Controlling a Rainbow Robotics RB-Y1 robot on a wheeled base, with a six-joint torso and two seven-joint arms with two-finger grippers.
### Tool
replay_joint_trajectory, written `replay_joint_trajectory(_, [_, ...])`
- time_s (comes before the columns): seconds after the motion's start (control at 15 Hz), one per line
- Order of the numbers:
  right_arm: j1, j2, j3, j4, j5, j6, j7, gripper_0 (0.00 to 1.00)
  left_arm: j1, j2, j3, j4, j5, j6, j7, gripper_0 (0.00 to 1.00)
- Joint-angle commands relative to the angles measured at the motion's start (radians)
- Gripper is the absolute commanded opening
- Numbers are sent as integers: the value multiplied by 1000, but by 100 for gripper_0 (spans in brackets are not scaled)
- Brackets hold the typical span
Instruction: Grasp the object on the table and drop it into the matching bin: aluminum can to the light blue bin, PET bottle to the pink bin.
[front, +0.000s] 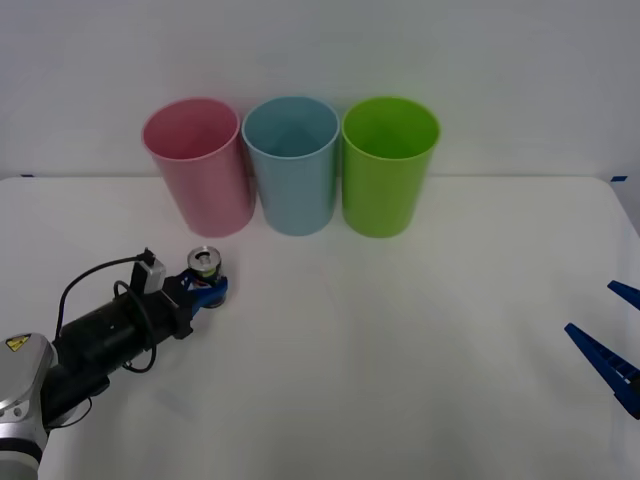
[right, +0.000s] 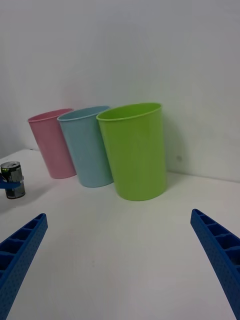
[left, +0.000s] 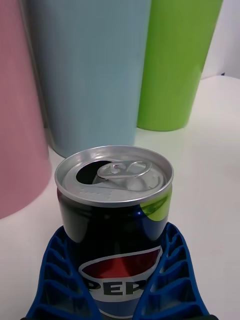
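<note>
I have the left gripper (front: 207, 290) out at about nine o'clock on the counter (front: 400, 340), its blue fingers (left: 60, 280) closed around the lower body of the can (front: 205, 264), one on each side. The can stands upright, its opened silver top facing up, and from the right wrist view it looks to be resting on the counter or barely off it; I cannot tell which. It sits just in front of the pink bin (front: 195, 165), which is at eleven o'clock, with the light blue bin (front: 292, 165) at twelve beside it and a green bin (front: 388, 165) next along. My right gripper (front: 610, 355) waits at three o'clock near the counter's edge, fingers spread wide and holding nothing. So I judge the grasp done; the lift, the carry over the light blue bin and the drop are left.
</note>
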Motion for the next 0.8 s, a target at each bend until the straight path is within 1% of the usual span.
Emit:
replay_joint_trajectory(0.07, [0, 0, 0, 0, 0, 0, 0, 100, 38, 12, -7, -78, 53, 0, 29, 0])
replay_joint_trajectory(0.27, [0, 0, 0, 0, 0, 0, 0, 100, 81, 12, -7, -167, 114, 0, 61, 0])
replay_joint_trajectory(0.53, [0, 0, 0, 0, 0, 0, 0, 100, 136, 12, 1, -340, 149, 4, 222, 0])
replay_joint_trajectory(0.8, [0, 0, 0, 0, 0, 0, 0, 100, 139, 21, 35, -469, 166, 7, 365, 0])
